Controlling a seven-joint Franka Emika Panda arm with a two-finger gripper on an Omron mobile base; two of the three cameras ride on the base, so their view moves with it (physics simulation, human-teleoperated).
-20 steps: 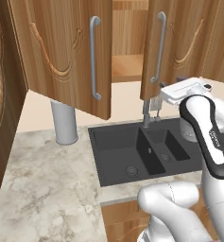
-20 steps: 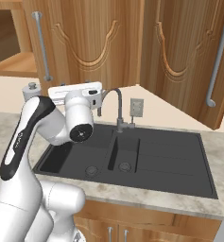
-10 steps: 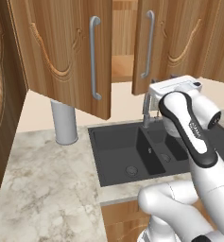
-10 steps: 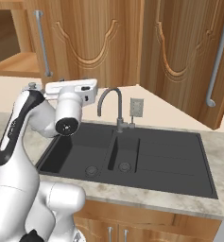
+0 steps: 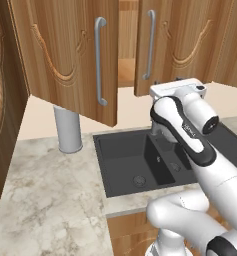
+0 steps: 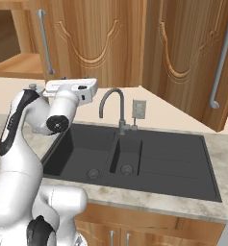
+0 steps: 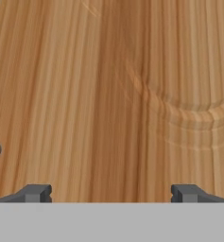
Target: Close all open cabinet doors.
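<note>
Up close, gripper [image 7: 111, 194] spread wide, empty, facing right door [image 7: 132, 94]; left door [image 5: 65, 55] ajar above sink [image 6: 134, 158].

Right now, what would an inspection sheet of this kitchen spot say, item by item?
Surface: marbled stone counter around a black double sink with a curved faucet.
Job's things: left cabinet door partly open; right cabinet door ajar, nearly shut, a gap of shelf between them.
Clutter: grey cylinder standing on the counter by the wall.
Gripper: gripper open, fingertips close to a wood door panel.
Cables: nothing seen.
Surroundings: wall outlet behind the faucet; further cabinet door at right.
</note>
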